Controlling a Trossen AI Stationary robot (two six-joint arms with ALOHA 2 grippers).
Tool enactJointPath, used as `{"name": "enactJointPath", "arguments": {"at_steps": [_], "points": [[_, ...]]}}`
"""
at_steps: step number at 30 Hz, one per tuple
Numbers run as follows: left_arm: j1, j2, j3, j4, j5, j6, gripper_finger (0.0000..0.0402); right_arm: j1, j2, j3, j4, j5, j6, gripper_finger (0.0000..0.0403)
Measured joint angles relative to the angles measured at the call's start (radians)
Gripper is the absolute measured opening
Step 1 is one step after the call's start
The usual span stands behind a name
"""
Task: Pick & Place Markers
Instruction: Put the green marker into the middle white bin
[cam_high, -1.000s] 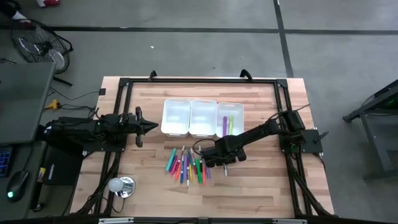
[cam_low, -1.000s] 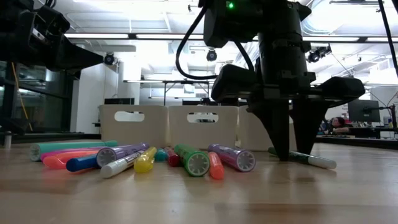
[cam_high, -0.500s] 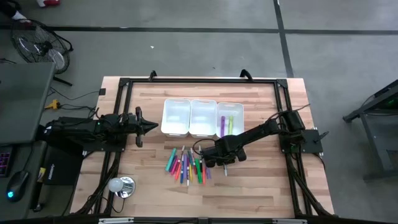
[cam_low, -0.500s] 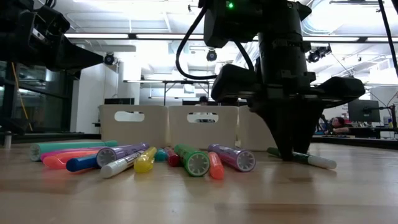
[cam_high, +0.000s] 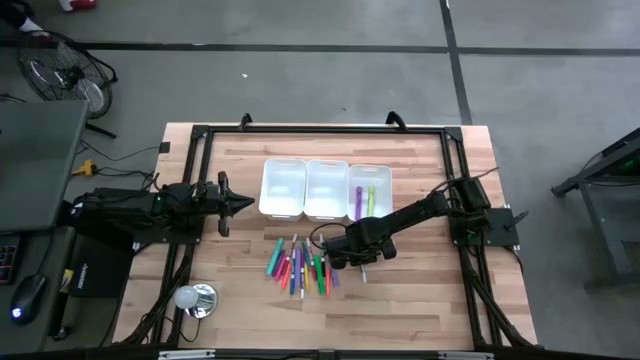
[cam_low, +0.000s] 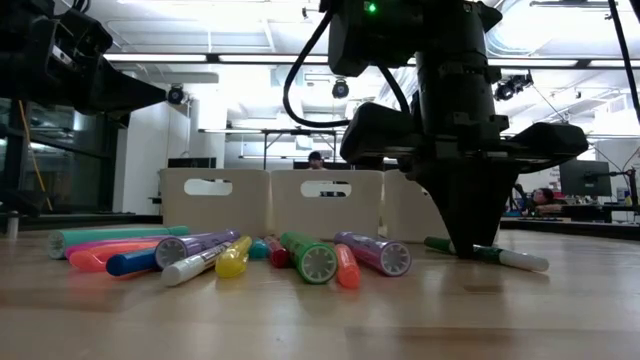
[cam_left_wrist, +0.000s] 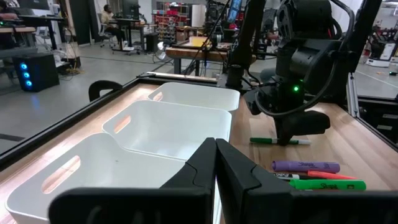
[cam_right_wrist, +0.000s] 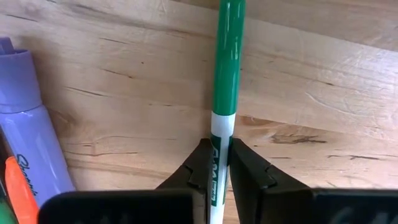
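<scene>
A green-and-white marker (cam_right_wrist: 226, 74) lies on the wooden table, a little to the right of the heap of coloured markers (cam_high: 300, 265). My right gripper (cam_low: 465, 248) stands over it, pointing down and shut on it. Behind the heap stand three white bins (cam_high: 326, 188) in a row; the right bin (cam_high: 380, 180) holds a purple and a yellow-green marker. My left gripper (cam_high: 245, 204) waits shut and level above the table's left side, touching nothing. My right gripper pinches the marker's white barrel (cam_right_wrist: 220, 134), just beside the green part, between its two fingers (cam_right_wrist: 200, 163). The fingers come from above, pointing down, and lie across the marker. The marker lies flat on the table (cam_low: 500, 258).
A black frame (cam_high: 320, 130) runs around the table's edges. A round silver object (cam_high: 197, 298) sits at the near left. A purple marker (cam_right_wrist: 31, 130) and an orange one lie close beside the held marker. Bare wood shows at the near right (cam_high: 420, 300).
My right gripper has shut on the green-and-white marker, its fingers closing from partly open onto the barrel, without moving from its place. The marker has stayed on the table, shifting only slightly.
</scene>
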Motion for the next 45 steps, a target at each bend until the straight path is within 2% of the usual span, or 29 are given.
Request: {"name": "enactJointPath", "arguments": {"at_steps": [12, 23, 37, 45], "points": [[0.000, 0.000, 0.000, 0.000, 0.000, 0.000, 0.0007, 0.000, -0.006, -0.004, 0.021, -0.018, 0.002, 0.0023], [0.000, 0.000, 0.000, 0.000, 0.000, 0.000, 0.0007, 0.001, -0.063, -0.009, 0.015, 0.012, 0.011, 0.0023], [0.000, 0.000, 0.000, 0.000, 0.000, 0.000, 0.0007, 0.002, -0.077, -0.008, 0.136, -0.043, 0.022, 0.0022], [0.000, 0.000, 0.000, 0.000, 0.000, 0.000, 0.0007, 0.002, -0.147, -0.006, 0.156, 0.003, 0.029, 0.0022]]}}
